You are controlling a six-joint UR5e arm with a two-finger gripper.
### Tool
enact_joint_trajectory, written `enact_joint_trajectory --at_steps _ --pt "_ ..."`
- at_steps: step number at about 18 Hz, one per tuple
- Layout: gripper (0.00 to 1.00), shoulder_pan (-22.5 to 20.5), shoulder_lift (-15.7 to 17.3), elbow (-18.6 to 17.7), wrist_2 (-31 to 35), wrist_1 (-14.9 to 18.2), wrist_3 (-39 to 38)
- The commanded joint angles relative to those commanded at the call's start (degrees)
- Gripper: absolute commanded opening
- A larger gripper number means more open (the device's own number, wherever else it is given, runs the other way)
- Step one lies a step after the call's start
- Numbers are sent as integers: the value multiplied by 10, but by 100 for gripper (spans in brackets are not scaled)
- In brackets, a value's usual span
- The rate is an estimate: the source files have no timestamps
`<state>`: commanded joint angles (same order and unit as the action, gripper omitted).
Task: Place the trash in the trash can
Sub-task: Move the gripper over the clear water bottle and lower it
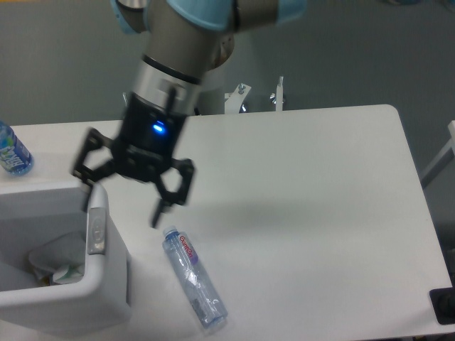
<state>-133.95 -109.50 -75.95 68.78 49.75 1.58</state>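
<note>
A clear slim bottle [194, 278] with a red-and-white label lies on its side on the white table, near the front edge. My gripper [121, 208] hangs open above the table, just up and left of the bottle's cap end, with nothing between its fingers. Its left finger is over the right rim of the white trash can [106, 295], which stands at the front left with a grey tab [95, 232] on that side. A whitish crumpled wrapper [58, 257] lies inside the can.
A blue-labelled bottle [12, 150] stands at the left edge behind the can. The robot's base column [213, 89] rises behind the table's far edge. A dark object [443, 305] sits at the front right corner.
</note>
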Motion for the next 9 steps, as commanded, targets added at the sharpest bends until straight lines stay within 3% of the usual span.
enact_joint_trajectory --at_steps 2,9 --pt "100 1 -27 4 42 -3 4" --pt "100 -2 -126 21 96 -15 19"
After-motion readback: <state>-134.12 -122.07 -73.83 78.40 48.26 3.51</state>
